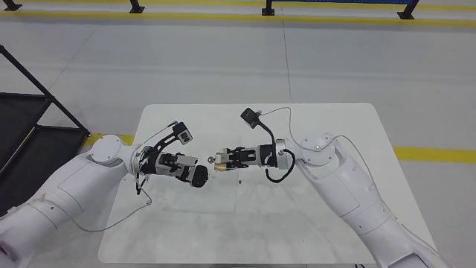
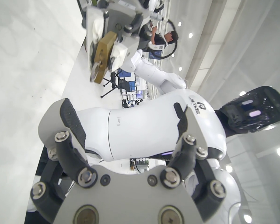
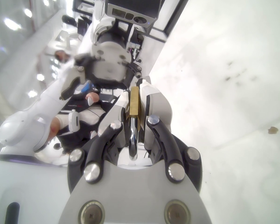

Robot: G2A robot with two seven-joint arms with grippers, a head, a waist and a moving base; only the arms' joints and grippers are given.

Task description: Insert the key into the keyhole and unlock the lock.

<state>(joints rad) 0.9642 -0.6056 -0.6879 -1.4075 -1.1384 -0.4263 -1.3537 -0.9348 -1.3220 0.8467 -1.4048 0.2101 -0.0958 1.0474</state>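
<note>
The small yellow brass padlock (image 3: 133,101) is smooth metal, and its curved silver shackle (image 3: 133,138) is shiny. The left gripper (image 2: 127,111) has rough black rubbery pads (image 2: 72,120).

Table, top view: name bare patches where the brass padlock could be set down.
Free on the white table: the far strip, and the near middle between both arms. Crowded: the centre, where the right gripper holds the brass padlock beside the open left gripper.

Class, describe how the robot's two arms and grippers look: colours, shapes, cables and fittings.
Both the left arm and right arm have smooth white rounded shells, black cables and a black wrist camera. The left gripper and right gripper have grey metal plates, black bolted linkages and white fingers.
</note>
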